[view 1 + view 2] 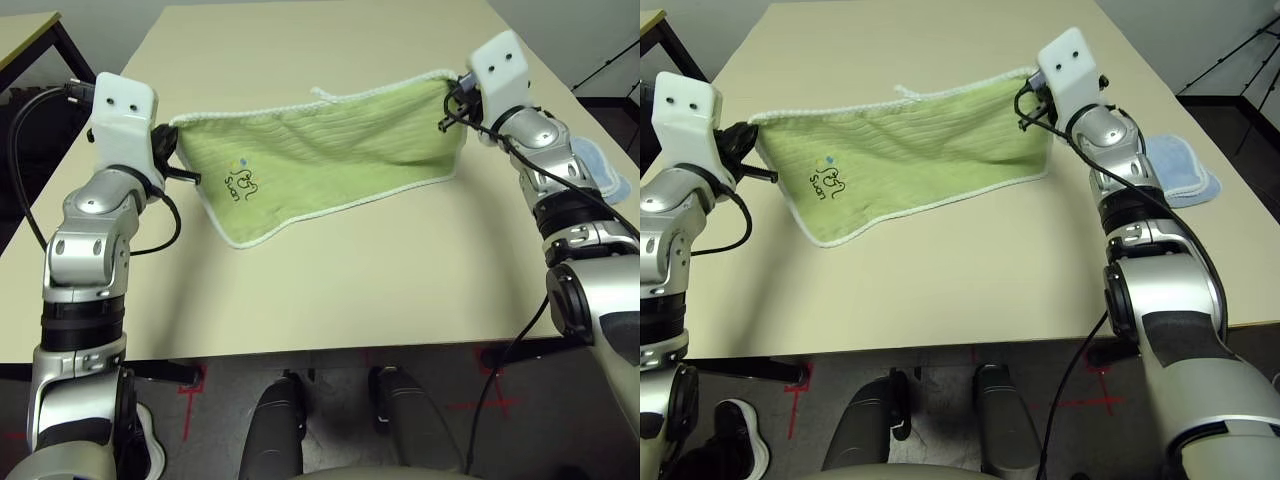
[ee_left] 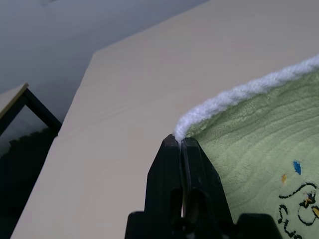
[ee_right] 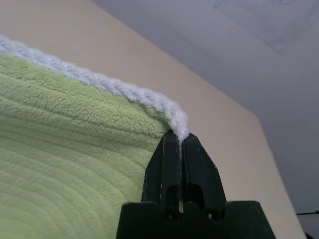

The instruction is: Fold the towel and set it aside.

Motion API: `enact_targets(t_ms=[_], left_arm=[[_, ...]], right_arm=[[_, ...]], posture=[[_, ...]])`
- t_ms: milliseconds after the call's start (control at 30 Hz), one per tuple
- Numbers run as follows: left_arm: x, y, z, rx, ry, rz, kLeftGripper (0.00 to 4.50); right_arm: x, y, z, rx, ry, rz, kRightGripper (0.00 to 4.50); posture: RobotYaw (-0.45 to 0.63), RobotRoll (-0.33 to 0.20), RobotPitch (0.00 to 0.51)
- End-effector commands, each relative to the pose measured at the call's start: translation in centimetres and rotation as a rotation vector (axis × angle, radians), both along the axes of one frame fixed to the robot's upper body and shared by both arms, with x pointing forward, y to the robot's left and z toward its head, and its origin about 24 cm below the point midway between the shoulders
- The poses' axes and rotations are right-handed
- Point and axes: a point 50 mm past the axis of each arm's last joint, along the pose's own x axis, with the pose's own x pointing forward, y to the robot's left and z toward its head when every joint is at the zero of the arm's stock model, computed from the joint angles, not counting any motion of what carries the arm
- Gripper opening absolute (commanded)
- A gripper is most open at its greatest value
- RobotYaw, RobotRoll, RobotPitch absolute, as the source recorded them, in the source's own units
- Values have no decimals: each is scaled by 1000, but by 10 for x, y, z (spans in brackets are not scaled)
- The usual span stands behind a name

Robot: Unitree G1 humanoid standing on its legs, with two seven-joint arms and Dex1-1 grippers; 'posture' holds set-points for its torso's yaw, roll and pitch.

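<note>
The light-green towel (image 1: 320, 160) with white edging hangs stretched between my two grippers above the beige table (image 1: 330, 290); its lower edge sags toward the tabletop. A small dark embroidered mark (image 1: 243, 185) shows near its left side. My left gripper (image 2: 180, 141) is shut on the towel's left upper corner. My right gripper (image 3: 180, 138) is shut on the right upper corner. In the head views the left gripper (image 1: 172, 135) sits at the table's left and the right gripper (image 1: 458, 92) at the far right.
A light blue folded cloth (image 1: 1180, 170) lies at the table's right edge beside my right forearm. A dark-framed second table (image 1: 30, 40) stands off to the far left. Bare tabletop stretches in front of and behind the towel.
</note>
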Motion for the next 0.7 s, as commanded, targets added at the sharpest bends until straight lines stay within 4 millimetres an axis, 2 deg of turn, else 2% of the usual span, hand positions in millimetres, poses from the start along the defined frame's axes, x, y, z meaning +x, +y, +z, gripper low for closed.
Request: enact_targets(t_ms=[33,267,500,700], left_arm=[[4,4,9,42,-42,20,38],[10,6,21,73,-102,27,38],[11,9,27,77,-113,24,38],[1,15,27,78,-76,10,38]], right_arm=[[-1,-10,17,17,-85,-51,0],[-3,-16,33,31,-163,-83,0],[-6,-19,35,19,-168,-63,0],[-15,-28,36,18,-150,5,0]], posture=[[-99,0,156],[-108,0,154],[-108,0,154],[-134,0,163]])
